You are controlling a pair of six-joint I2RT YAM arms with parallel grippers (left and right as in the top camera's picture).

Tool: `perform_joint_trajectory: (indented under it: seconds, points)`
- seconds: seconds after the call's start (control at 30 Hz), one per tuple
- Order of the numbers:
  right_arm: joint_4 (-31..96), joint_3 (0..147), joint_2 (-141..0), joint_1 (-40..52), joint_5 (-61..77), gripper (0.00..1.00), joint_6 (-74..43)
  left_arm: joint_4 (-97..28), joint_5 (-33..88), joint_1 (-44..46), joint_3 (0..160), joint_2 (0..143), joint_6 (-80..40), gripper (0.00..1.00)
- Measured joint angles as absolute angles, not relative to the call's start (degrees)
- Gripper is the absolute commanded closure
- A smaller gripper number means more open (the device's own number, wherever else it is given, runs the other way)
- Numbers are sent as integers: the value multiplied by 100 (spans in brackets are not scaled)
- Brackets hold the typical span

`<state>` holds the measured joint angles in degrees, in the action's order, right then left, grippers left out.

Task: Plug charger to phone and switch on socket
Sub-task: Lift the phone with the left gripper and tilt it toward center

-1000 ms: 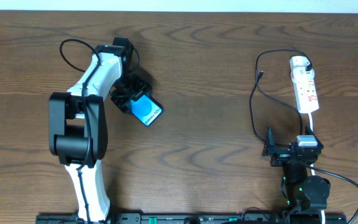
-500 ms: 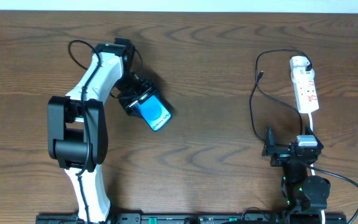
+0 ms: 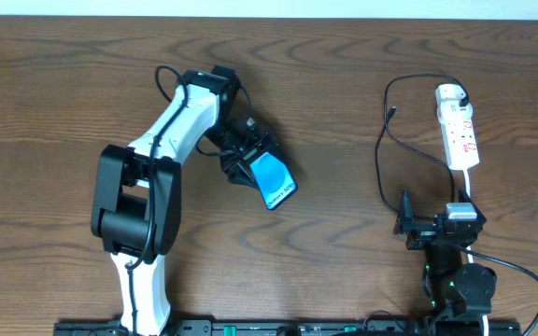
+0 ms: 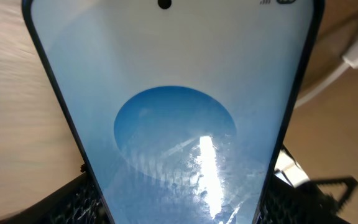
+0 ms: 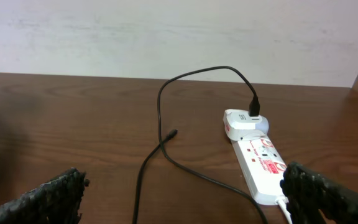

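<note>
Phone (image 3: 275, 182) is being pinched by the left gripper (image 3: 248, 161) mid-tabletop. The right gripper (image 3: 405, 224) is idling spread. The charger (image 5: 222, 67) tip is lying unplugged beside the socket (image 3: 461, 135) near the right edge, so plugging and switching are likely remaining.

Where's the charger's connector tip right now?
Overhead view, right side: the connector tip lies free on the table, left of the socket, far from the phone.

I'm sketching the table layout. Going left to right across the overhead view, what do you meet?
left arm → phone → charger's loose tip → socket. The right arm is left out, since it overlaps the cable and socket sideways.
</note>
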<state>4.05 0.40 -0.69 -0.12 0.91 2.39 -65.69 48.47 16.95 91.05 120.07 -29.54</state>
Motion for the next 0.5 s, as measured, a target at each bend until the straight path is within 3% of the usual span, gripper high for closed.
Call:
perform_joint_trajectory:
  seconds: [0.5]
  points:
    - [405, 40, -69, -12, 91, 1, 239, -6364, 5817, 1855, 9105, 12007, -2956, 29]
